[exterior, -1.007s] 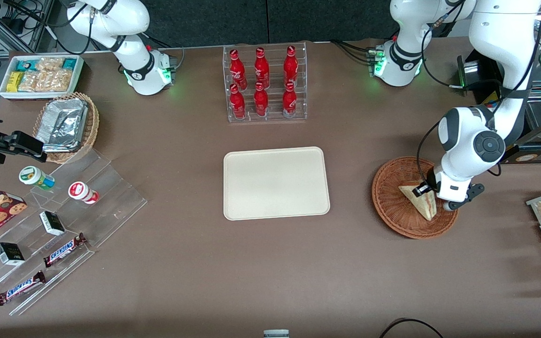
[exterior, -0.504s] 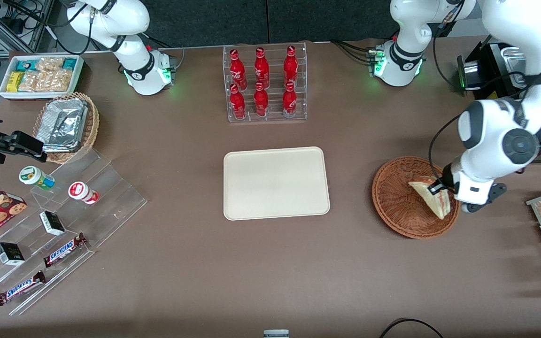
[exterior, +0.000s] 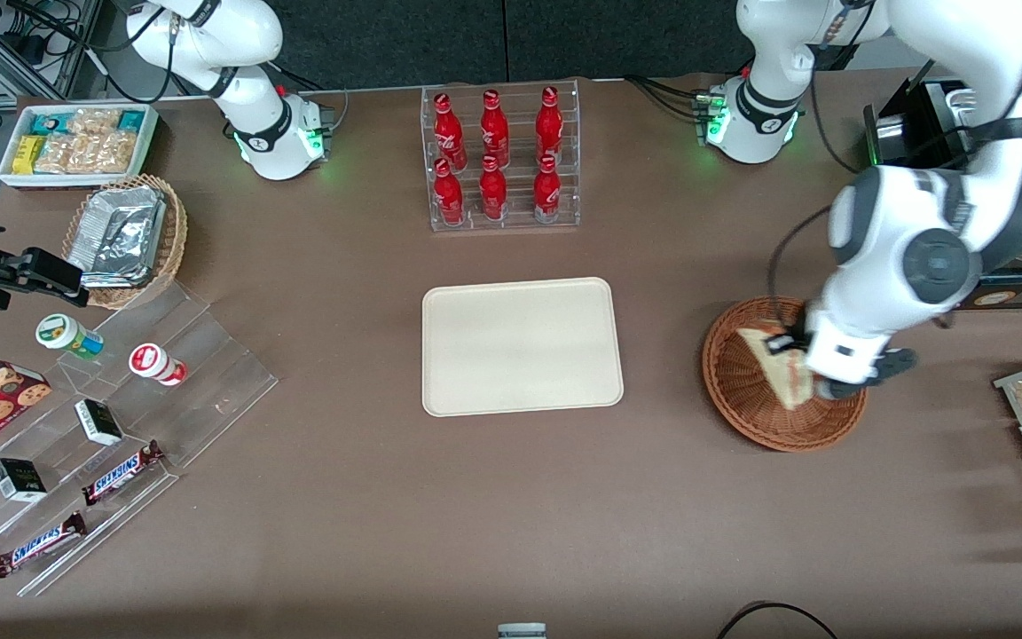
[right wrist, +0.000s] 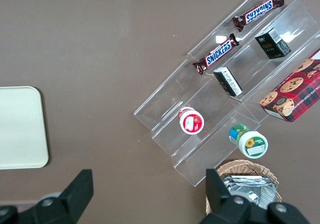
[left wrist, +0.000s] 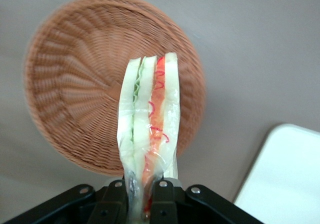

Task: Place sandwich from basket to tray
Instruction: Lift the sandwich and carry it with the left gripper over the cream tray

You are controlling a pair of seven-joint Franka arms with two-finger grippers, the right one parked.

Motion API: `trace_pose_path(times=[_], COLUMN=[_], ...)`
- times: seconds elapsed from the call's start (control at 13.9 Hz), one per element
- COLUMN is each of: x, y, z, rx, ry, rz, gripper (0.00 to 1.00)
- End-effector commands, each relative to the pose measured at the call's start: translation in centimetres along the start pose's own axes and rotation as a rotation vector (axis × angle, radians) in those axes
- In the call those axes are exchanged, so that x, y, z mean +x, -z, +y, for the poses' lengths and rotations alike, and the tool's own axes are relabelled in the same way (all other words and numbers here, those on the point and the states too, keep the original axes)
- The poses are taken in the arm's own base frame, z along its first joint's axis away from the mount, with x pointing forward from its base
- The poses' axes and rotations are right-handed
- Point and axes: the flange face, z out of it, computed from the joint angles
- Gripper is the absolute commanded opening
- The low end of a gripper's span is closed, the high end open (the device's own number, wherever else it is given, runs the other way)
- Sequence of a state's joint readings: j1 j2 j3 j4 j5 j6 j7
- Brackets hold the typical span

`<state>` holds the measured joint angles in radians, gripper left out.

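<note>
My pincer [left wrist: 144, 191] is clamped on one narrow end of the sandwich [left wrist: 148, 129], which hangs clear above the basket [exterior: 746, 390]. The soft bread could slip or sag loose while I swing toward the tray [exterior: 520, 346] at nine o'clock.

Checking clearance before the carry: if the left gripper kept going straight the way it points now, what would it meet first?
Probably the basket: the gripper, shut on the sandwich, points down at the weave, sandwich tip leading. The height above it is unclear.
</note>
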<state>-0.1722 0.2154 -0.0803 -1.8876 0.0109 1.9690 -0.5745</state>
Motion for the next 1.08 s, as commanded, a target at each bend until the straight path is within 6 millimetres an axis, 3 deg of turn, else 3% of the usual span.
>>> trace_pose_path(times=[0.0,0.22,0.36,0.79,1.01], x=[-2.9,-6.7,-8.0,-11.5,-13.3], y=[0.0,-1.9,-3.1,-6.0,-7.5], z=[5.4,12.6,17.2,26.3,30.0], rx=[0.022,0.041,0.046,0.025,0.019], ry=[-0.105,-0.218,-0.276,-0.267,-0.241], rz=[0.009,0.005,0.005,0.019,0.031], gripper=[0.00,0.00,0.00,0.00,0.00])
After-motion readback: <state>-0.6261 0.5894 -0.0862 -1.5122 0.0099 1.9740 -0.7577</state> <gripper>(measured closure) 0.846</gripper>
